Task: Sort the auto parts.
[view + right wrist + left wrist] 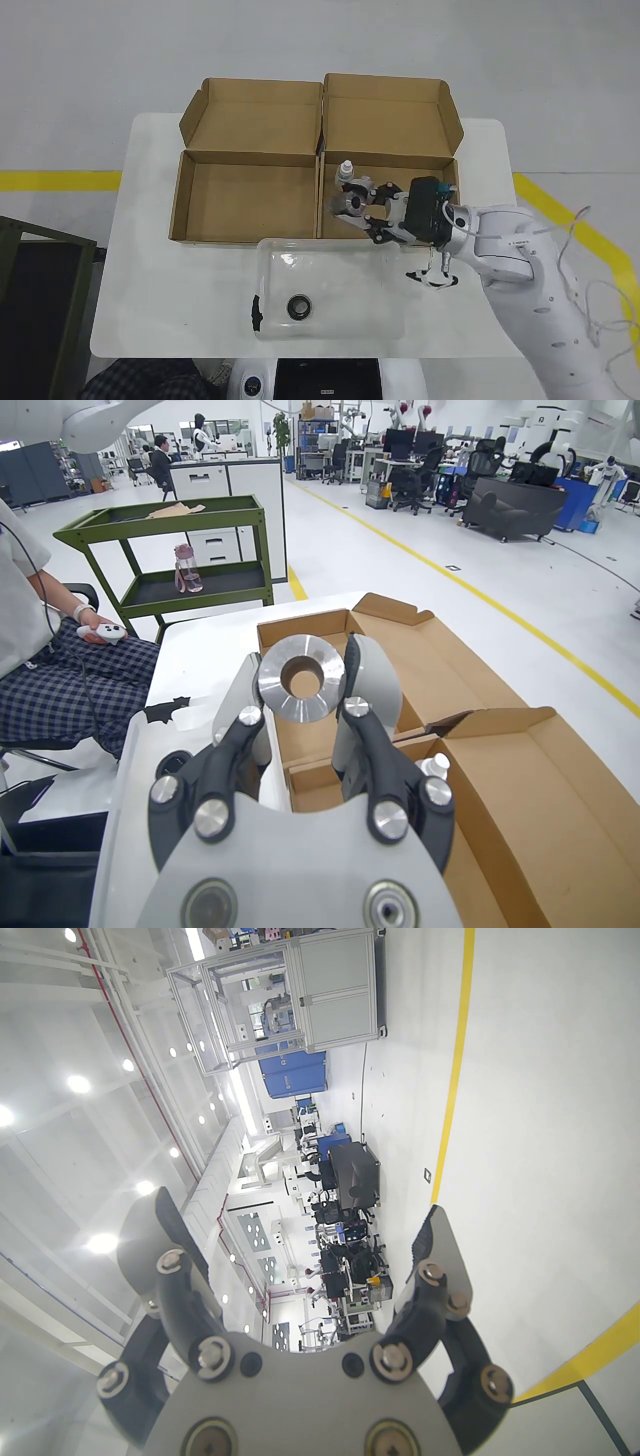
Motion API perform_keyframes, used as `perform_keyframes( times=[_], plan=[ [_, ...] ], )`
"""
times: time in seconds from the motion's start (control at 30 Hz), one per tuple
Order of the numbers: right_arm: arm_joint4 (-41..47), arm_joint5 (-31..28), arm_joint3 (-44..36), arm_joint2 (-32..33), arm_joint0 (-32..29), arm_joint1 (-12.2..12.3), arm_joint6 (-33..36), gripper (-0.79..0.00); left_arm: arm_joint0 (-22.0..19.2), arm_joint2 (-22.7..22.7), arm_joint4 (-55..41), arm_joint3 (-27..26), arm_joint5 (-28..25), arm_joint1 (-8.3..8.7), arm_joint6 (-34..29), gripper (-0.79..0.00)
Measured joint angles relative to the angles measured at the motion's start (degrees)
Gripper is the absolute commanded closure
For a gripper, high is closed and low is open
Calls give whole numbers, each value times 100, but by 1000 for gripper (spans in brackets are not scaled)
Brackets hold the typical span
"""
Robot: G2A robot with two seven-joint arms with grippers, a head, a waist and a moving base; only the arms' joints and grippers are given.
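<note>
Held part: right jaws are gripping the silver metal ring with a central hole (301, 685) by its rim, hanging over the right brown cardboard box (400, 175), probably for release.
Obstacle: small white capped part (346, 170) is lying in that box, just beside the ring.
Waiting: black rubber ring (299, 307) is sitting in the clear plastic bin (370, 300).
Left jaws: standing open, carrying nothing.

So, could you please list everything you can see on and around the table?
Table: one, white.
Left box: one, brown cardboard, open, table's far side.
Right box: one, brown cardboard, open, beside it.
Clear bin: one, transparent, in front of the boxes.
Black ring: one, black, inside the clear bin.
White capped part: one, white, in the right box.
Metal ring: one, silver, held above the right box.
Cart: one, green, beside the table.
Right gripper: one, shut on the metal ring.
Left gripper: one, open, empty, facing the room.
</note>
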Motion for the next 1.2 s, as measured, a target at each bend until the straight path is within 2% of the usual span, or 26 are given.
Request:
perform_keyframes(
  times=[0.37,0.57,0.87,1.2],
  plan=[
    [-125,371,197,-497,343,-55,326,0,0,0,0,0,0,0,0,-785],
    [8,1081,609,-1039,752,-174,715,0,0,0,0,0,0,0,0,-785],
    [230,2125,1607,-2031,1713,-502,1153,0,0,0,0,0,0,0,0,-785],
    [83,3162,2636,-2945,2573,-965,1029,0,0,0,0,0,0,0,0,-785]
  ],
)
